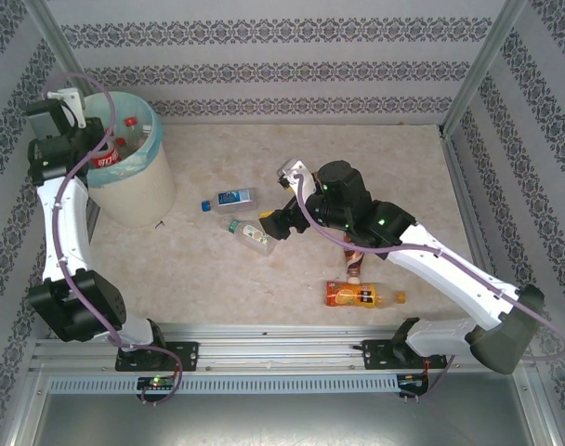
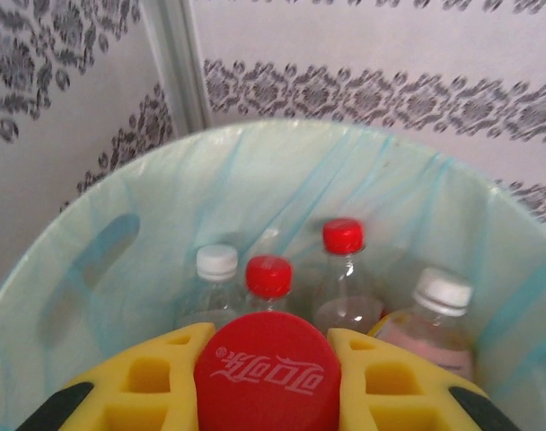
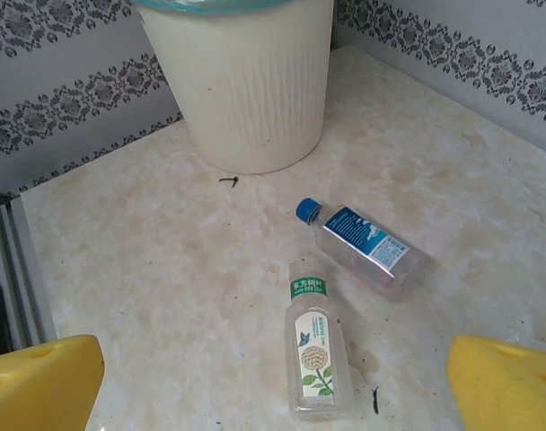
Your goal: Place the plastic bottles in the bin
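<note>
My left gripper [image 1: 113, 151] hangs over the open bin [image 1: 138, 193], shut on a Coca-Cola bottle whose red cap [image 2: 268, 373] sits between the yellow fingers [image 2: 147, 377]. Inside the teal-lined bin [image 2: 120, 269] stand several bottles, with red caps [image 2: 343, 236] and white caps [image 2: 217, 261]. My right gripper [image 1: 275, 224] is open high over the table. A clear green-labelled bottle [image 3: 314, 350] lies well below its spread fingers [image 3: 41, 386], untouched. A blue-capped bottle [image 3: 367, 244] lies just beyond it. An orange bottle [image 1: 361, 295] and a brown bottle [image 1: 354, 264] lie by the right arm.
The bin's cream wall [image 3: 246, 81] stands at the table's far left corner. Patterned walls close in the table on three sides, with a metal post [image 1: 473, 70] at the back right. A metal rail [image 1: 264, 353] runs along the near edge.
</note>
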